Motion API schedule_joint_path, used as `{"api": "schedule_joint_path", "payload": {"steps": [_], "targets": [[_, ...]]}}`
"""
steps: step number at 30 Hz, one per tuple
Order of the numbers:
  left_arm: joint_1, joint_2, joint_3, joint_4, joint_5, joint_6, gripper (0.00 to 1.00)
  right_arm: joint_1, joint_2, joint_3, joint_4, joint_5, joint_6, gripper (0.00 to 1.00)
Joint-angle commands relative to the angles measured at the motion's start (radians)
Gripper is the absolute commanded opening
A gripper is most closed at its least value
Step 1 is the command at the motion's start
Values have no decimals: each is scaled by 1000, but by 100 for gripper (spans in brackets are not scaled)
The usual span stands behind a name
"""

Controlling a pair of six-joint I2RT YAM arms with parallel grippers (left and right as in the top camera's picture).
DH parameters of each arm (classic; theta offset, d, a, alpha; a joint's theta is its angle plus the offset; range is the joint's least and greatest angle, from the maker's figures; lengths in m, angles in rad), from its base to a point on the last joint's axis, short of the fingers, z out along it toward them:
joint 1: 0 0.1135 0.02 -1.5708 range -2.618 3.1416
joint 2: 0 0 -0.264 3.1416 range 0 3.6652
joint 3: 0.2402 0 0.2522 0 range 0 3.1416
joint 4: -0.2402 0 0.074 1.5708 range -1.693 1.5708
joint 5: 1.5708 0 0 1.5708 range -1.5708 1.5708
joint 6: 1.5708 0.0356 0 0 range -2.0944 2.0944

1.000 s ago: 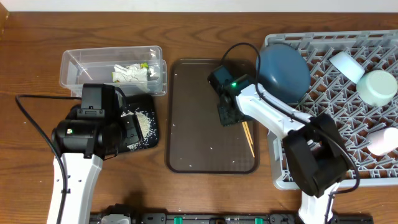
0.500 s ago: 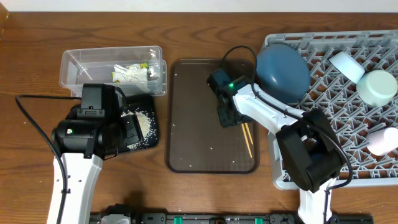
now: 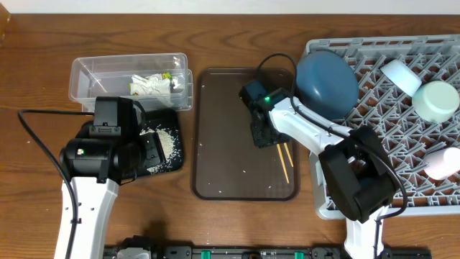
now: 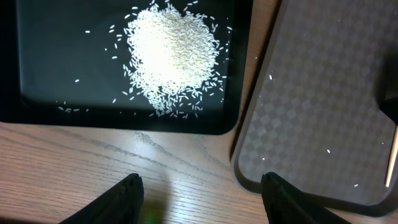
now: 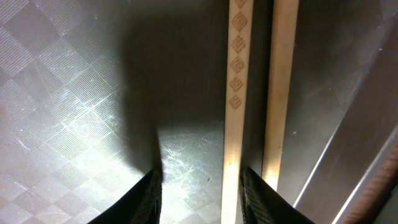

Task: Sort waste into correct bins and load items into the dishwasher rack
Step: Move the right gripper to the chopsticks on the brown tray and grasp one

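My right gripper (image 3: 263, 135) is open and low over the brown serving tray (image 3: 223, 144). In the right wrist view (image 5: 199, 200) one of the wooden chopsticks (image 5: 236, 93) lies between the fingers, close to the right finger (image 5: 260, 202). The other chopstick (image 5: 281, 93) lies just outside that finger. The chopsticks (image 3: 284, 160) stick out past the gripper. My left gripper (image 4: 202, 200) is open and empty over bare wood. It is next to the black tray (image 4: 37, 93), which holds the rice (image 4: 171, 53). The clear tub (image 3: 93, 75) holds the tissue (image 3: 147, 86) and the wrapper (image 3: 169, 79).
The grey rack (image 3: 381, 144) at the right holds the dark-blue dish (image 3: 327, 79), the white bowl (image 3: 400, 75), the mint bowl (image 3: 436, 101) and the pinkish cup (image 3: 442, 164). A few rice grains lie on the brown tray (image 4: 323, 124). My right arm's cable arcs over the tray's far end.
My right arm's rear section has swung a little to the left, and its gripper has stayed at the chopsticks. The left arm has not moved.
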Motion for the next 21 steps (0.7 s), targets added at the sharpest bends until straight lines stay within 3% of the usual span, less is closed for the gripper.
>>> {"api": "schedule_joint_path", "payload": {"steps": [1, 6, 15, 21], "targets": [[6, 4, -2, -2, -8, -2, 64, 7, 12, -32, -1, -6, 9, 39], [6, 4, -2, -2, -8, -2, 64, 7, 12, -70, 6, -5, 14, 36], [6, 4, -2, -2, -8, -2, 64, 7, 12, -85, 6, -24, 24, 15], [6, 4, -2, -2, -8, -2, 64, 7, 12, -85, 5, -35, 24, 7]]}}
